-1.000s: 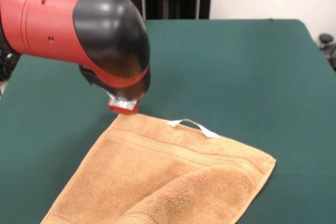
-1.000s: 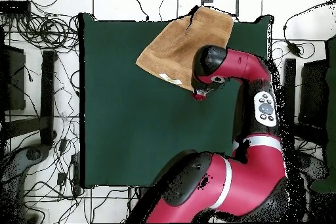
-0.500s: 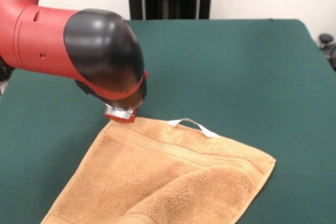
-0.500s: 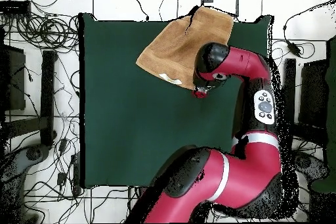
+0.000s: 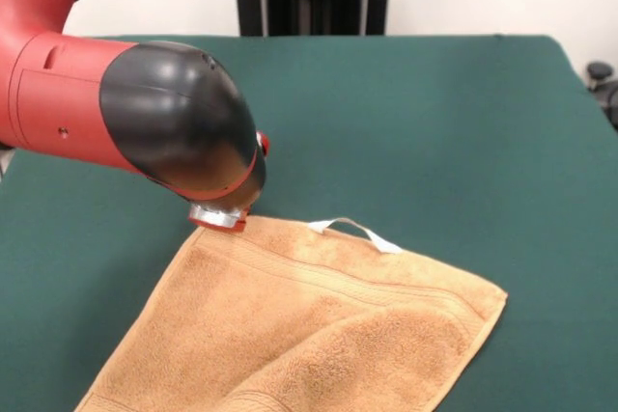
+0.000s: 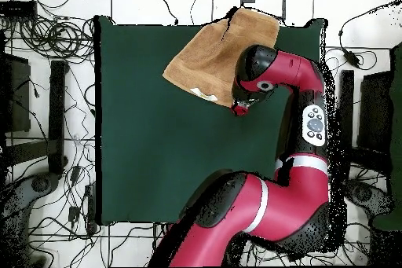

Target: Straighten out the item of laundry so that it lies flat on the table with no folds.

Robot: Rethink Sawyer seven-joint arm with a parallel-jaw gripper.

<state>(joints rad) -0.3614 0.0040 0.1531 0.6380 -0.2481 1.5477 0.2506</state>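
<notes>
Green felt table [image 5: 463,113] carried the golden-tan towel [image 5: 319,335] at its near edge, one layer folded over, so flattening remained; beyond, the gripper [image 5: 220,217] sat at its far corner, grip indiscernible

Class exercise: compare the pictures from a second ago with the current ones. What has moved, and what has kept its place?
In the front view the gripper has dipped slightly at the far corner of the towel, and that corner has shifted down with it. Whether it grips the cloth cannot be told. The towel's fold, its white loop tag and its spot on the table stayed as they were.
</notes>
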